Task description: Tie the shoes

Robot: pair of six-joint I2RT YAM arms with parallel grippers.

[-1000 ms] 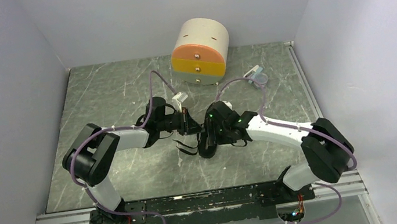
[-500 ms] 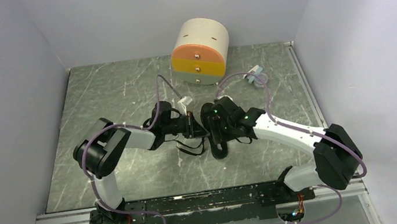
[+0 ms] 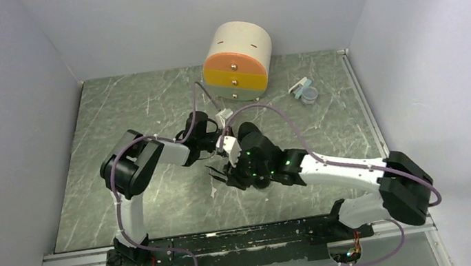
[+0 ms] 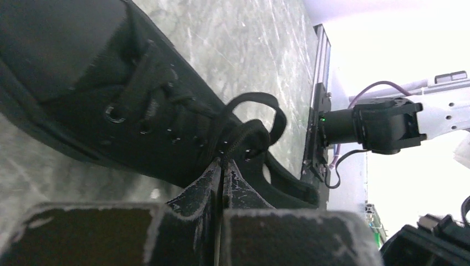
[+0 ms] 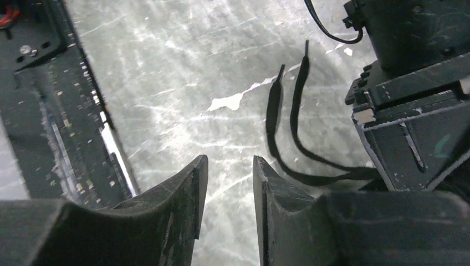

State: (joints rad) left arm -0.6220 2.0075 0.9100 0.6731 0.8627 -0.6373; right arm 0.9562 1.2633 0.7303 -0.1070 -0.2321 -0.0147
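Observation:
The black shoe [image 4: 83,83] fills the upper left of the left wrist view. In the top view it is mostly hidden under the right wrist. My left gripper [image 4: 221,166] is shut on a black lace where a loop [image 4: 252,119] rises from the eyelets. In the top view the left gripper [image 3: 224,148] sits at the table's middle. My right gripper [image 5: 227,166] is open and empty above bare table. Two loose lace ends [image 5: 285,105] lie just to its left. In the top view the right gripper [image 3: 222,174] is right in front of the left one, beside the lace ends [image 3: 213,171].
A round drawer box [image 3: 238,61] with orange and yellow fronts stands at the back. A small clear lidded container [image 3: 304,90] lies at the back right. Grey walls close in three sides. A metal rail [image 3: 234,241] runs along the near edge.
The right wrist has swung left and nearer, over the shoe, so its gripper now points toward the lace ends. The left arm has shifted right, still at the shoe.

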